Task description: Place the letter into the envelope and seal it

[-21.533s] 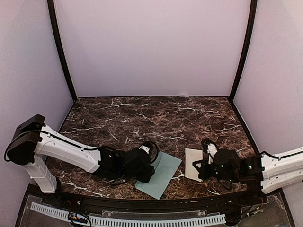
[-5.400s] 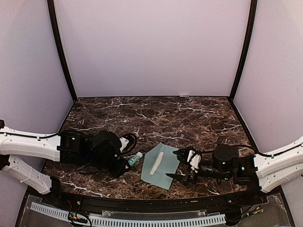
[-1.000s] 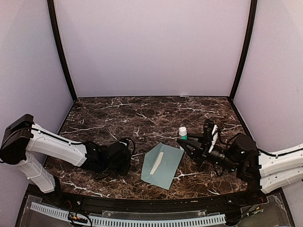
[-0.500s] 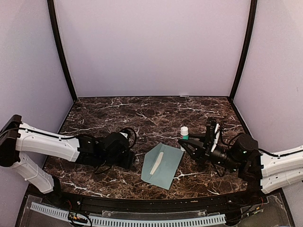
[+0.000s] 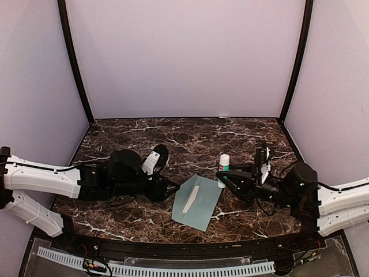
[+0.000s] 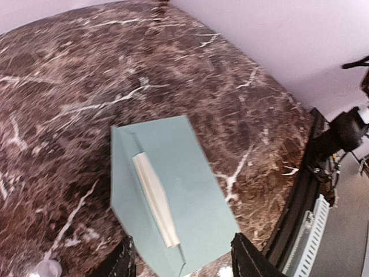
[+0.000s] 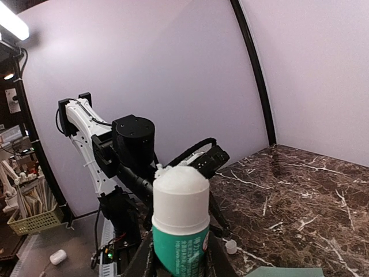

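Teal paper envelope (image 5: 204,205) lies flat at the middle of the marble table's (image 5: 173,138) near edge, between the two grippers.
The right wrist view cuts off the lower part of the bottle (image 7: 180,202), so the marks on its green label cannot be read. Whether the narrow cream strip (image 6: 154,199) running along the envelope's matte, unmarked face is a sheet's edge or a fold cannot be told. The table is glossy dark brown stone with white veins. The bottle is smooth plastic with a rounded white top, upright and clamped between the right gripper's (image 5: 223,176) fingers beside the envelope's far right corner. A small white cap (image 7: 230,247) sits on the marble. The left gripper (image 6: 184,262) hangs just off the envelope's far left edge, fingers apart.
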Available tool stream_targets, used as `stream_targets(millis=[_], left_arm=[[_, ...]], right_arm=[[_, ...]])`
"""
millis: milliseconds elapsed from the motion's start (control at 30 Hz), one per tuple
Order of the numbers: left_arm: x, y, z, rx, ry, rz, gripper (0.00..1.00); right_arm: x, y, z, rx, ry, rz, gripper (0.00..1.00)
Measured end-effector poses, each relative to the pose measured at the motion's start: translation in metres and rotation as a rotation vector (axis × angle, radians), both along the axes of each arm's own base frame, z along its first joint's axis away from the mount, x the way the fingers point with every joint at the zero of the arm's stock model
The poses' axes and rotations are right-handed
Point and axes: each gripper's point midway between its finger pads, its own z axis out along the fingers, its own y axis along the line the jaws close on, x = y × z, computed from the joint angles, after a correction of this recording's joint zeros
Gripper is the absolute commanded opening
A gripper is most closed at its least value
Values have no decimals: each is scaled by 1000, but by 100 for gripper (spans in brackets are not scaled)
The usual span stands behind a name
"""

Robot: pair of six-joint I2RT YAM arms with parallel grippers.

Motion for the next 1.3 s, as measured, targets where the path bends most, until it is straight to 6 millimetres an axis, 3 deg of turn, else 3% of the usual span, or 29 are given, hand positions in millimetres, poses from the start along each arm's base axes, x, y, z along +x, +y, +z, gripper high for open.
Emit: stream_targets(millis=[233,400,567,767,1300], left_arm=[[-53,-47,51,-220,-82,-355,55],[-87,-64,84,-358,-119,-542,55],[-99,-75,108,-452,-145,-636,54],[-109,-84,121,-507,-149,-700,48],[-120,-95,125,-530,-135,-750,33]], right_arm=[[-20,0,36,186,36,134,0],[-33,14,32,207,61,190,0],[-44,28,32,215,63,212,0],[-45,34,36,246,55,198,0],[-40,38,36,268,57,160,0]])
